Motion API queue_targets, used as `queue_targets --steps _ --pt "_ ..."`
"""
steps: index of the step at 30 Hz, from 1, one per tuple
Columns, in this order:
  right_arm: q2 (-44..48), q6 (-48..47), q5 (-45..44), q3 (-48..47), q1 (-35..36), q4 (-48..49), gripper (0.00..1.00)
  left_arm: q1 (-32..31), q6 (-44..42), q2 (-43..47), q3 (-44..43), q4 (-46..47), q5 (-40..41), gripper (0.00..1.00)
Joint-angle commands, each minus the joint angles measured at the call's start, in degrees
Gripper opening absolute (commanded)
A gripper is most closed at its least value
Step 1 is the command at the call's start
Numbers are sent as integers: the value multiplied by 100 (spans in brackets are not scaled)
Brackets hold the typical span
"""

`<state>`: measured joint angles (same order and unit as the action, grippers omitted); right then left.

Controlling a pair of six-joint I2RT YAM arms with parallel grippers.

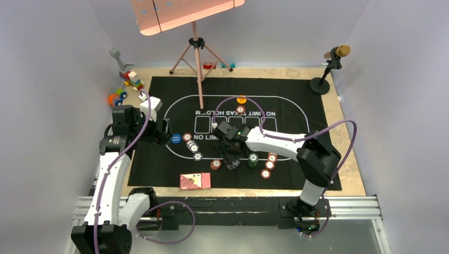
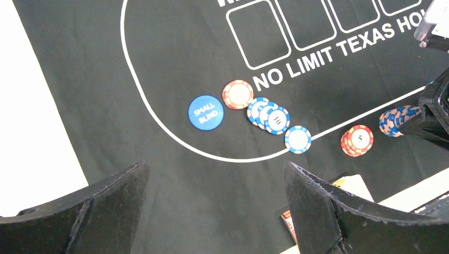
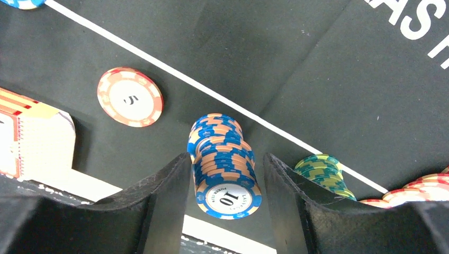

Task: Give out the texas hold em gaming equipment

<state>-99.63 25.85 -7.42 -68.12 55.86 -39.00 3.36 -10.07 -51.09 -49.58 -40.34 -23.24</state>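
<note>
R gripper (image 1: 231, 159) among chips (image 1: 269, 164), card box (image 1: 195, 181) at mat (image 1: 317, 116) edge

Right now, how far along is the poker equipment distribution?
Looks done: SMALL BLIND button with a red chip and blue chips beside it; orange button with one red chip at the far side. In hand: right gripper straddles the stack of blue 10 chips, grip unconfirmed; left gripper open, empty. Left: green stack, red 5 chips and card box sit at the near edge, apparently undealt.
</note>
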Motion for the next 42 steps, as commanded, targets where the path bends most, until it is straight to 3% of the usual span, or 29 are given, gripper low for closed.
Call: queue_targets --steps 1,5,10,22,33,42 --pt "-49 -107 120 -134 30 -135 59 19 -44 46 27 141 6 100" --pt "-57 -165 25 -221 32 -299 66 16 -47 55 26 146 4 100" --pt "-3 -176 51 -240 38 -402 66 16 -48 51 28 135 4 100" --pt "-106 -264 223 -291 39 -450 55 23 -59 85 43 137 21 100" --pt "-137 -268 403 -575 39 -432 36 24 -91 102 44 137 39 100" --pt "-13 -281 177 -843 18 -595 31 18 -86 121 44 138 39 100"
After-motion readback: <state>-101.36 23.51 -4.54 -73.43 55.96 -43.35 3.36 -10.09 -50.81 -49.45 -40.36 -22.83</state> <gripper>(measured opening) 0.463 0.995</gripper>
